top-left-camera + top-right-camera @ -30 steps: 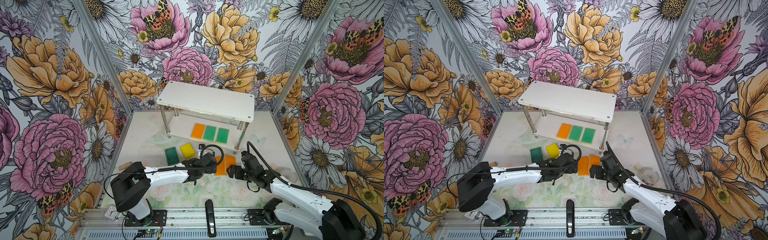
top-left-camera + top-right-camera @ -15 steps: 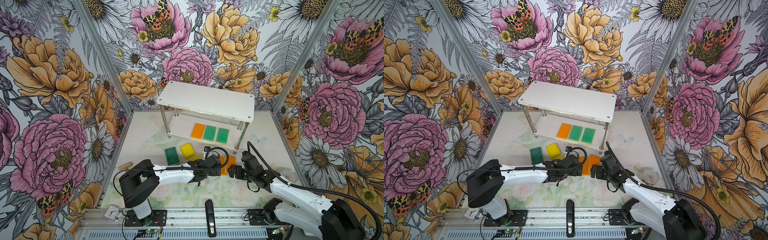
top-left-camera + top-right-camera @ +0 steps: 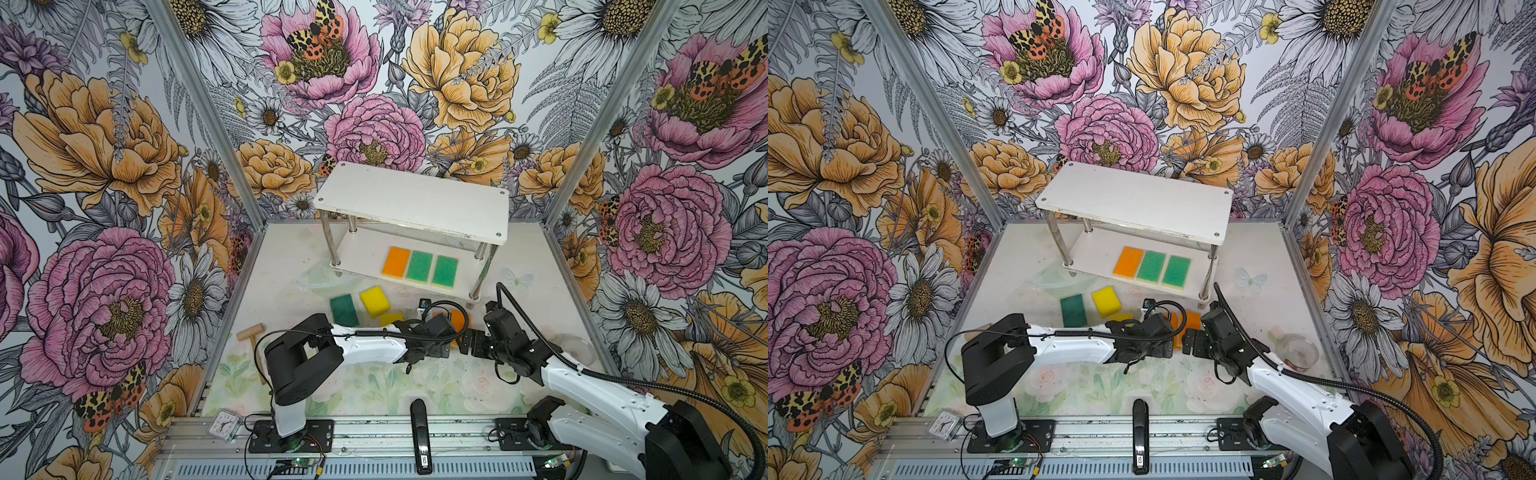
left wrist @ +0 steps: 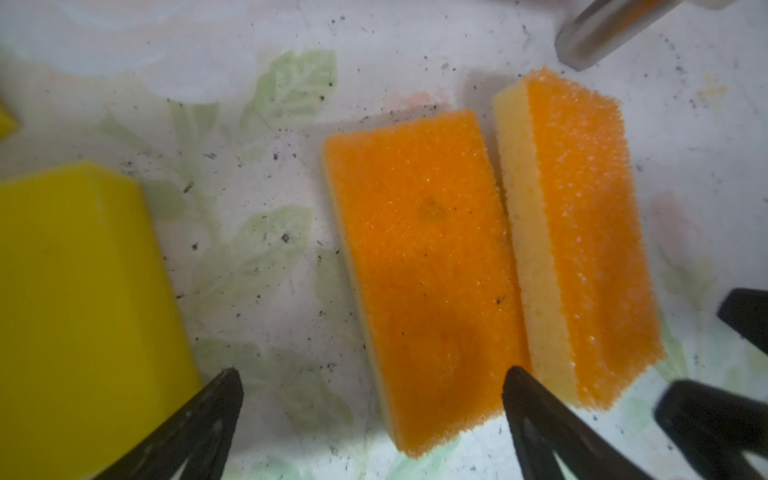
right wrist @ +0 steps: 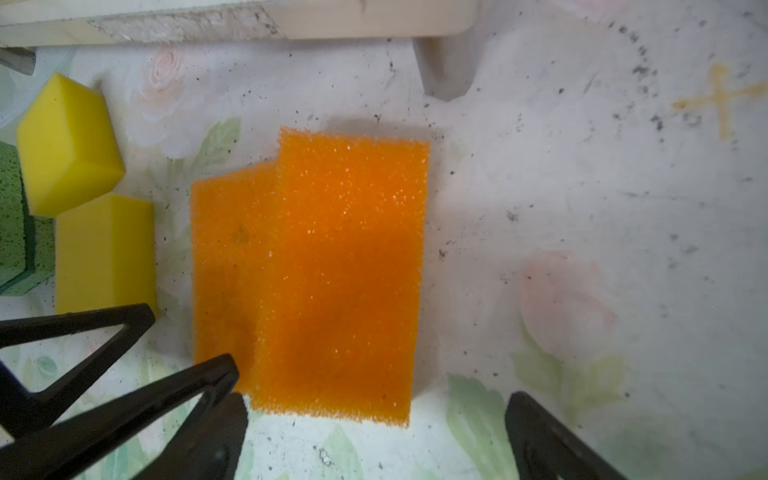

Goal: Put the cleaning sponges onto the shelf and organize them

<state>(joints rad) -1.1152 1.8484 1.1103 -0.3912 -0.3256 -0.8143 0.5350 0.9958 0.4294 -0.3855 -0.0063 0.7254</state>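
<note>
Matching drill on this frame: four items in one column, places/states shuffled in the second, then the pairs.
1. light green sponges
2. dark green sponge
3. wooden mallet
4. left gripper

A. open, over an orange sponge
B. on the lower board of the shelf
C. near the table's left edge
D. on the table, beside a yellow sponge

Pairs: 1-B, 2-D, 3-C, 4-A

Wooden mallet [image 3: 251, 331] near table's left edge; clock [image 3: 224, 424] on front rail

Three sponges [image 3: 419, 267] line the shelf's [image 3: 411, 199] lower board; two more lie side by side on the table [image 3: 374, 386] before my left gripper [image 4: 372, 374].
</note>
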